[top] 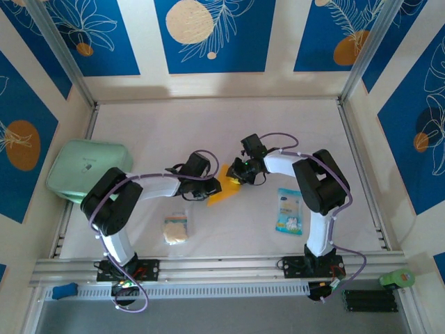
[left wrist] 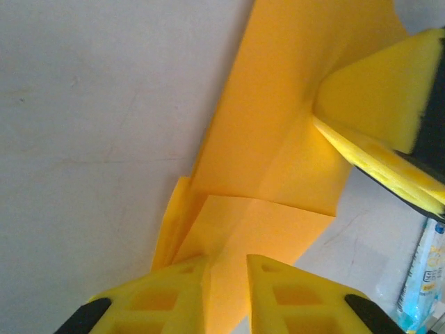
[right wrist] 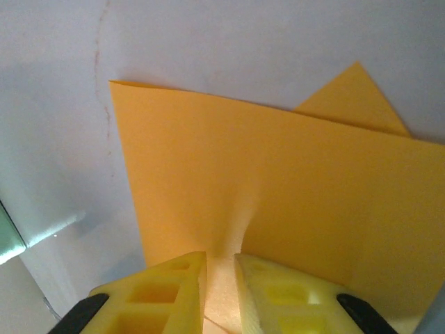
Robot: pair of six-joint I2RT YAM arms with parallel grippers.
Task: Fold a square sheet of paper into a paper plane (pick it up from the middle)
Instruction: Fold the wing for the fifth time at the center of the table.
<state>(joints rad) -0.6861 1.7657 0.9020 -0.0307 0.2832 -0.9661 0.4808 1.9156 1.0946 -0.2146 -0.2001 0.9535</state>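
1. Centrally, at the bottom edge of the left wrist view, the left gripper (left wrist: 228, 268) has its yellow ribbed fingers (left wrist: 167, 292) drawn nearly together, closing over one end of the thin orange-yellow paper sheet (left wrist: 264, 139).
2. The right gripper (right wrist: 221, 261), at the bottom centre of its own wrist view, is pressed close and nips the sheet, which puckers up between the pads.
3. The sheet is partly folded, with creases and a layered flap. It spans between both grippers at the middle of the top view, over the white table (top: 174, 125).
4. To the sheet's lower right lies a light-blue and white printed packet (top: 289, 211), to its lower left a small beige spongy square (top: 176, 229), and at far left a pale green case (top: 87, 170).
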